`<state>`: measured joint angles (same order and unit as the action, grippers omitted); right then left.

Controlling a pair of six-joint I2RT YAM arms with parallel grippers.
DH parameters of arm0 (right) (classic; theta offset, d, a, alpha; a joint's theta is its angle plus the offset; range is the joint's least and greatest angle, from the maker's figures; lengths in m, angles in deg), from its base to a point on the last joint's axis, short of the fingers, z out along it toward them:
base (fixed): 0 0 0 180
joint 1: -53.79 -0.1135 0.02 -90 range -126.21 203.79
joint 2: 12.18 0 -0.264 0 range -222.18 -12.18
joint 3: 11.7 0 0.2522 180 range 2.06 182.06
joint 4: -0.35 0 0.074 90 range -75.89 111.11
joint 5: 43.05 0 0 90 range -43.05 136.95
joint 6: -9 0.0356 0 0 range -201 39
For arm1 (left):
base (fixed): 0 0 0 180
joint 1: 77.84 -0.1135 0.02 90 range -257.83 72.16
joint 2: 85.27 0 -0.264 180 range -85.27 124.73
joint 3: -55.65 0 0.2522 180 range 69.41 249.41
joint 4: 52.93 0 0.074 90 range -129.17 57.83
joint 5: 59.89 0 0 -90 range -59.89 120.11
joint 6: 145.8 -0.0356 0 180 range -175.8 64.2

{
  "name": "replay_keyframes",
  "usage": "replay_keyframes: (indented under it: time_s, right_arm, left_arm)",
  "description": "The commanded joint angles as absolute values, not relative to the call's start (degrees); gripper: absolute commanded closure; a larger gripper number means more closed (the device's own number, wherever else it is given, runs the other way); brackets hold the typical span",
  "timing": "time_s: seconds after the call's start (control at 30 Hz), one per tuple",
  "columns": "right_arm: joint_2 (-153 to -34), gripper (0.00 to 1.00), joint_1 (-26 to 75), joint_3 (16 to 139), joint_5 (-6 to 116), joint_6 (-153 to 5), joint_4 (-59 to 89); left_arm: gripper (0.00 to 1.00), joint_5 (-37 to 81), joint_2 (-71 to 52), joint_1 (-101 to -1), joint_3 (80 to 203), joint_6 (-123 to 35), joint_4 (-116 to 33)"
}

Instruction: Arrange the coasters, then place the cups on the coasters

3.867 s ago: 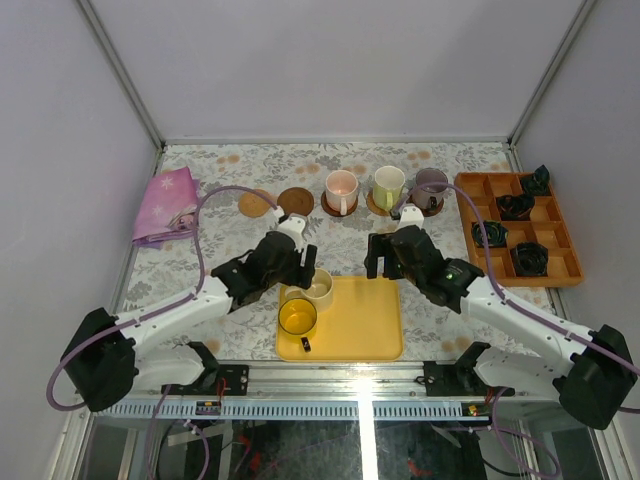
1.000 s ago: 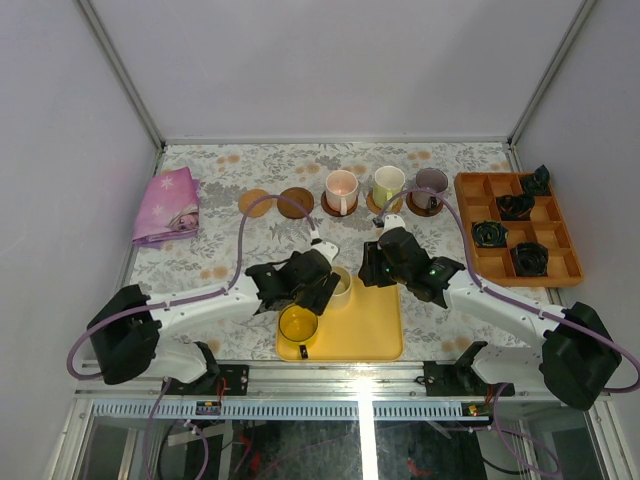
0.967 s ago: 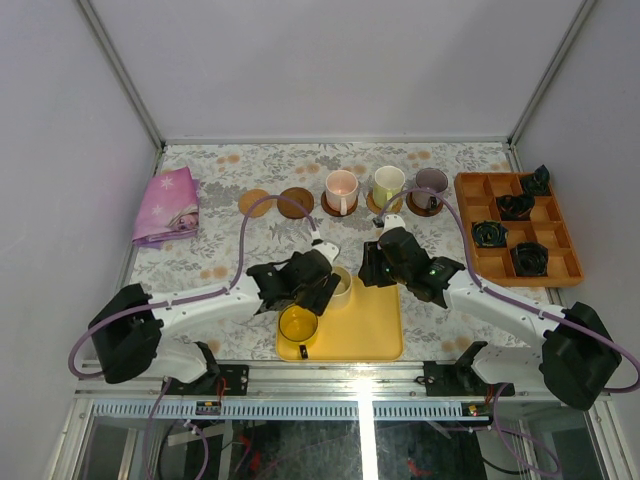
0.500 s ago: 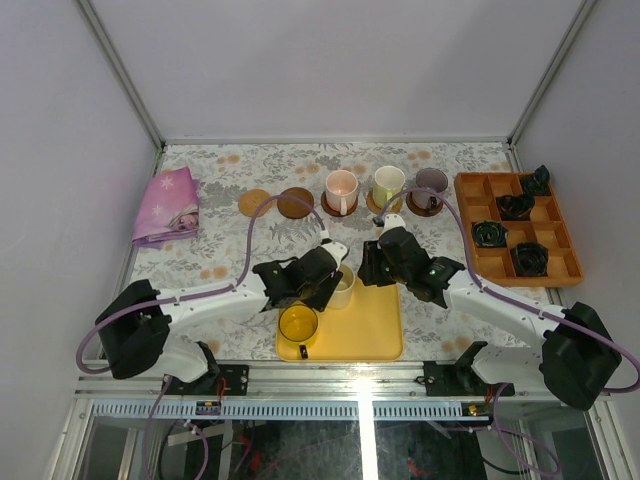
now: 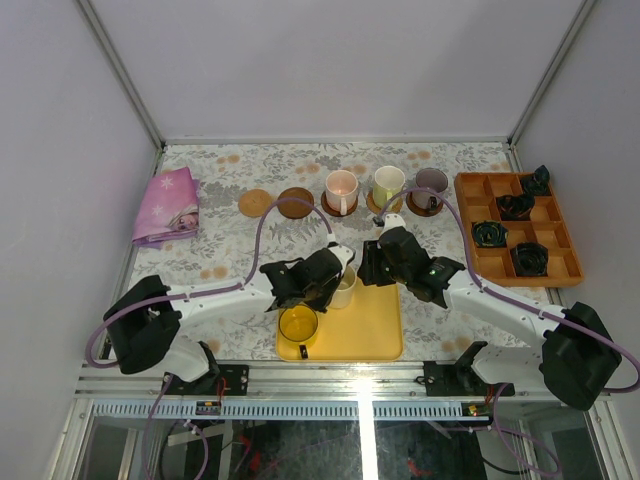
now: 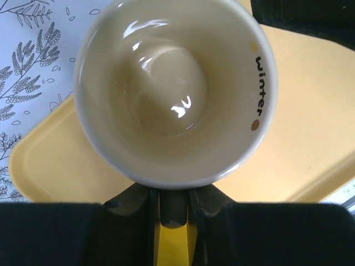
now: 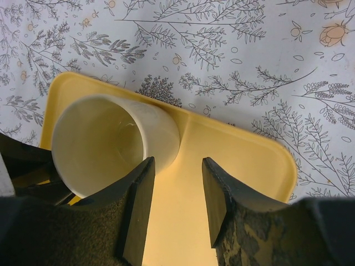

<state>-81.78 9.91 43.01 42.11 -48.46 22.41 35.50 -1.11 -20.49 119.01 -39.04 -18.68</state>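
My left gripper [image 6: 173,209]: jaws pinched on handle of cream cup [image 6: 172,88], handle at bottom of wrist frame. Cup upright at middle of yellow tray's upper edge. Bare brown coaster [image 5: 295,202] lies up-left in top view, nearer my left arm. Right gripper [image 7: 176,206]: jaws apart, empty.
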Motion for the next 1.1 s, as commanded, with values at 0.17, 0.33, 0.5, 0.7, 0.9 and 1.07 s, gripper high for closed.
replay_keyframes:
  time_s: [0.17,0.33,0.5,0.7,0.9,1.07]
  right_arm:
    - [-80.36,0.54,9.89,42.89,40.24,-47.94,21.50]
    - [-78.97,0.55,9.84,41.91,37.78,-47.88,22.21]
    - [-77.56,0.57,9.85,40.74,34.97,-47.77,22.89]
    - [-76.95,0.58,9.90,39.13,32.43,-47.65,22.90]
    - [-77.46,0.59,9.85,38.53,30.55,-48.75,21.90]
    - [-77.70,0.59,9.86,38.91,28.84,-49.93,21.08]
  left_arm:
    - [0.93,41.23,-4.58,-19.53,120.32,-39.80,-23.60]
    - [0.93,44.99,-9.42,-19.32,117.90,-39.40,-27.63]
    - [0.93,50.40,-15.71,-19.38,114.30,-38.13,-32.18]
    - [0.91,59.85,-20.24,-21.34,112.29,-37.21,-35.85]
    - [0.89,54.03,-18.33,-34.22,112.39,-37.47,-40.78]
    - [0.89,50.23,-10.54,-42.66,116.43,-39.30,-42.84]
